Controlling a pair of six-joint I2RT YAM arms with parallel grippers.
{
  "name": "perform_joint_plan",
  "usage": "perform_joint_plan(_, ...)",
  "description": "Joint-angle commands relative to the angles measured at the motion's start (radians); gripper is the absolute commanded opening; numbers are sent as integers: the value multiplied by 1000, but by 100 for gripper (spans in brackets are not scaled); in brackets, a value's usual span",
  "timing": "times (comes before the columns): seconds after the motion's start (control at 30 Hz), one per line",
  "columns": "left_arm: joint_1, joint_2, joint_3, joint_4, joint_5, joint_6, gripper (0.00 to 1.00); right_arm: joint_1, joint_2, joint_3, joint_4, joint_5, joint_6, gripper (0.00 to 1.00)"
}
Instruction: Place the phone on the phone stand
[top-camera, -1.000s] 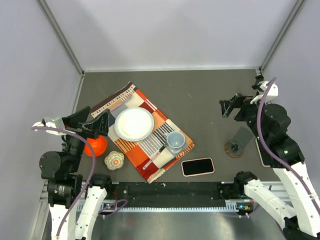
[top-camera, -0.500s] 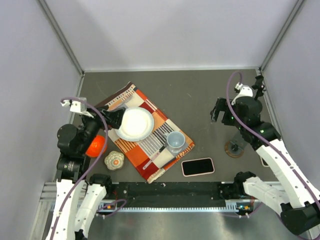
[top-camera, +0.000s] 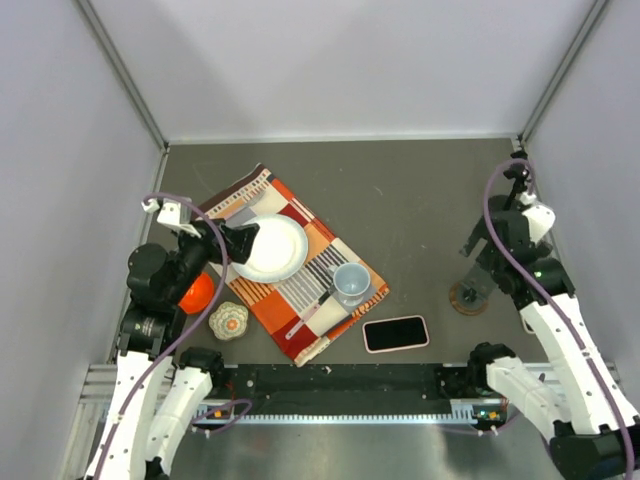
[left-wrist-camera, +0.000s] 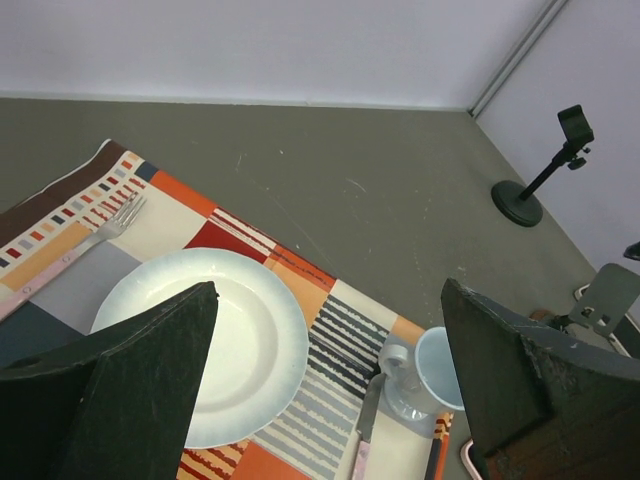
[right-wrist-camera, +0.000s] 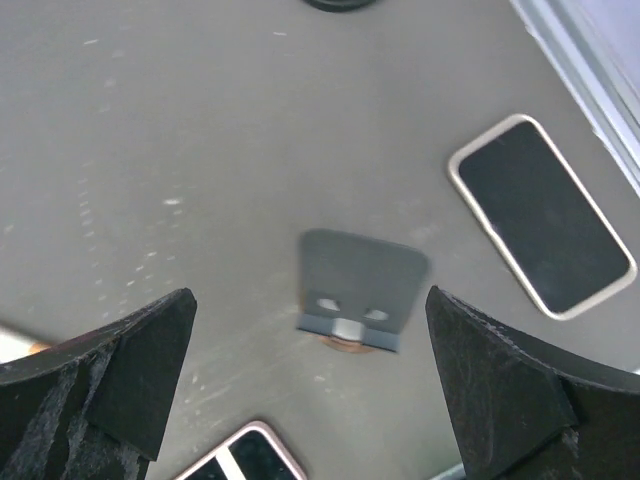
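A black phone with a pink rim (top-camera: 395, 333) lies flat near the table's front, right of the placemat; its corner shows in the right wrist view (right-wrist-camera: 245, 455). The phone stand (top-camera: 472, 288), a grey tilted plate on a round brown base, stands right of it and is empty (right-wrist-camera: 361, 289). A second phone with a pale rim (right-wrist-camera: 541, 244) lies flat right of the stand. My right gripper (right-wrist-camera: 310, 390) is open and empty, hovering above the stand (top-camera: 478, 255). My left gripper (top-camera: 235, 240) is open and empty above the white plate (left-wrist-camera: 330, 400).
A striped orange placemat (top-camera: 300, 300) holds a white plate (top-camera: 267, 248), a blue-grey cup (top-camera: 350, 281), a knife (left-wrist-camera: 365, 425) and a fork (left-wrist-camera: 105, 228). An orange bowl (top-camera: 196, 292) and a round patterned object (top-camera: 228, 320) sit front left. A small black tripod (left-wrist-camera: 540, 180) stands back right.
My left gripper has moved right, from beside the orange bowl to above the plate. My right arm has swung from pointing left to above the phone stand. The phones have not moved.
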Motion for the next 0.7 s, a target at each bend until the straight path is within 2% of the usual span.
perform_joint_plan(0.0, -22, -7, -9, 24, -38, 48, 99, -139, -50, -28, -98, 53, 125, 99)
perform_joint_plan(0.13, -38, -16, -12, 8, -70, 79, 99, -149, -50, -39, -130, 111, 189, 99)
perform_joint_plan(0.3, -55, -26, -24, 5, -102, 90, 99, -147, 34, -60, -127, 90, 256, 99)
perform_joint_plan(0.47, -65, -33, -23, -10, -123, 106, 99, -147, 64, -118, -26, 35, 224, 99)
perform_joint_plan(0.67, -73, -37, -29, -10, -113, 102, 99, -147, 77, -181, 8, 45, 228, 98)
